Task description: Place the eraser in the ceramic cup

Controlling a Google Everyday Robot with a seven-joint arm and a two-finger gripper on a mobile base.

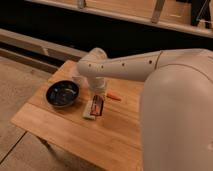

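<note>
— What's hidden?
— The arm (125,67) covers most of the ceramic cup (75,76).
— The gripper (98,104)?
— Above the table (60,125), holding the eraser (89,112), blurred.

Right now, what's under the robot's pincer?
The shut pincer holds a dark packet in the air over a pale block on the table. Its tips cover part of the packet.
</note>
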